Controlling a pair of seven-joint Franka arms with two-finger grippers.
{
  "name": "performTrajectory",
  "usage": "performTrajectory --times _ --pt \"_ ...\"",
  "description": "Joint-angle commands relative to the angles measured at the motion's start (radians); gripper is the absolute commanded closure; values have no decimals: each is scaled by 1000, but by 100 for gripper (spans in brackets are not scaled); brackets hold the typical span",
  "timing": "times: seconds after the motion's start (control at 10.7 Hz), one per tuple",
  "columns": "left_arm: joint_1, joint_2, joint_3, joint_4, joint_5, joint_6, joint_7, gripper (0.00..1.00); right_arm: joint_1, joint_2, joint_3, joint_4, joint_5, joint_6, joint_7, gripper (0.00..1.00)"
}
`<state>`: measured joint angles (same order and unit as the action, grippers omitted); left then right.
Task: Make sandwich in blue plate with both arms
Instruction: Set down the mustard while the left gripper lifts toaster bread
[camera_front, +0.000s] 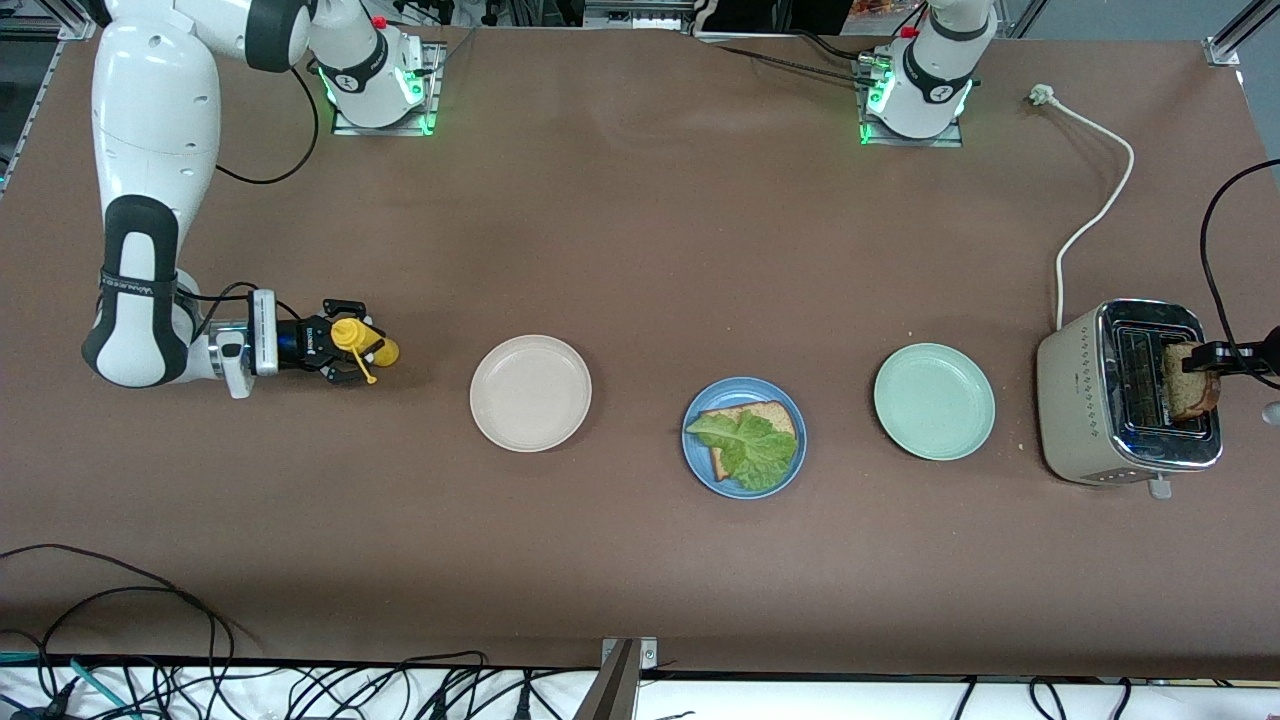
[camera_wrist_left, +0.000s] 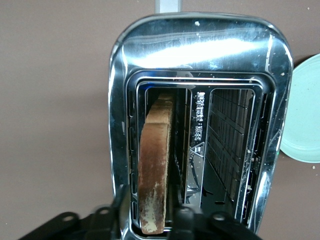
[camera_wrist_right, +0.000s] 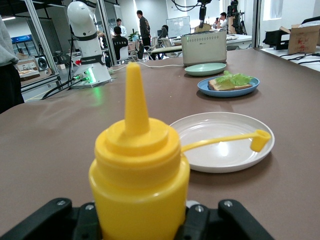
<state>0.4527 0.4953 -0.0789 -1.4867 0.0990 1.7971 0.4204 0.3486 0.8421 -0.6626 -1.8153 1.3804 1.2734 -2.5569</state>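
Right now the step in hand looks like pulling the 2nd toast slice (camera_front: 1190, 380) out of the toaster (camera_front: 1128, 392), which sits at the left arm's end of the desk (camera_front: 640, 250). The left tool (camera_wrist_left: 156, 220) is over the toaster slot w/ a finger each side of the slice's end; fingers closing around the crust, not gripping it yet. In the front view the slice stands partly out of the slot.

To do it well, IMO: lift straight up along the slot, no twist, so the crust doesn't scrape the slot's inner wall or crumble. Keep the squeeze light, toast will snap if pinched hard. Clear the chrome top fully before swinging toward the middle of the desk.

Target is the blue plate (camera_front: 745, 438), mid-desk toward the front edge, between the pale green plate (camera_front: 934, 401) and the cream plate (camera_front: 530, 392). It already carries the bottom slice (camera_front: 752, 418) w/ a lettuce leaf (camera_front: 748, 447) on it. The new slice should go flat, square to the bottom one, released low so the leaf doesn't shift.

The right tool (camera_front: 348, 352) waits near the right arm's end of the desk, clamped on the yellow squeeze bottle (camera_wrist_right: 137, 170), cap hanging open.
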Motion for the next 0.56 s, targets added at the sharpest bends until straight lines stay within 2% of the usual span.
performTrajectory --times 0.0,0.37,0.47 --pt "4 14 -9 48 36 -7 23 100 -20 28 9 33 -1 -31 -6 100" --pt "3 2 -12 54 71 -10 18 100 -20 32 9 33 -4 -31 3 100" --pt "3 0 -13 54 71 -10 17 100 -20 32 9 33 -4 -31 6 90"
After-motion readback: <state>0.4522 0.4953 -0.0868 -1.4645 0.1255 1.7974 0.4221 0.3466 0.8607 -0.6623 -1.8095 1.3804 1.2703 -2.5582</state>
